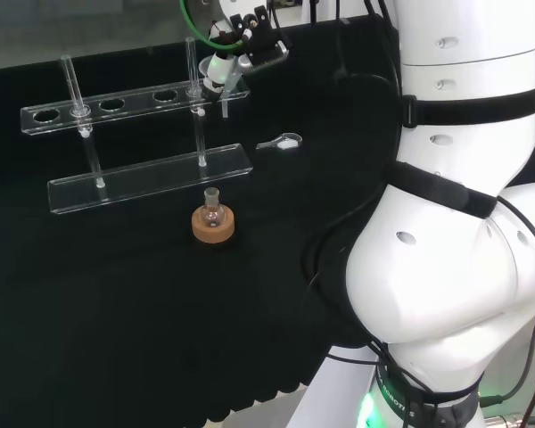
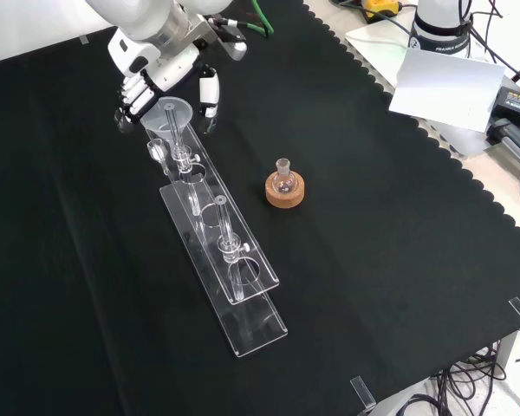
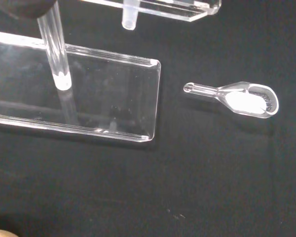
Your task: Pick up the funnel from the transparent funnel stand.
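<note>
Front view: your hand (image 2: 160,82) sits at the far end of the transparent funnel stand (image 2: 221,251), fingers (image 2: 132,97) on one side of the funnel (image 2: 170,117) and thumb (image 2: 209,94) on the other. The funnel's rim is between them, but clear plastic over black cloth hides the contact, so I cannot tell whether it is grasped. The funnel stem still runs down toward the end hole of the stand's top plate. In the head view the hand (image 1: 225,69) is partly cut off by the top edge, with cables in front. The round-bottom flask (image 2: 283,180) on its cork ring (image 2: 284,191) stands just beside the stand, and its contents can't be made out. Wrist view: the stand base corner (image 3: 138,103), one post and a small glass scoop (image 3: 237,98) holding white powder lie apart on the cloth (image 3: 187,187). You'll find partly legible print on the robot arm's base ring.
</note>
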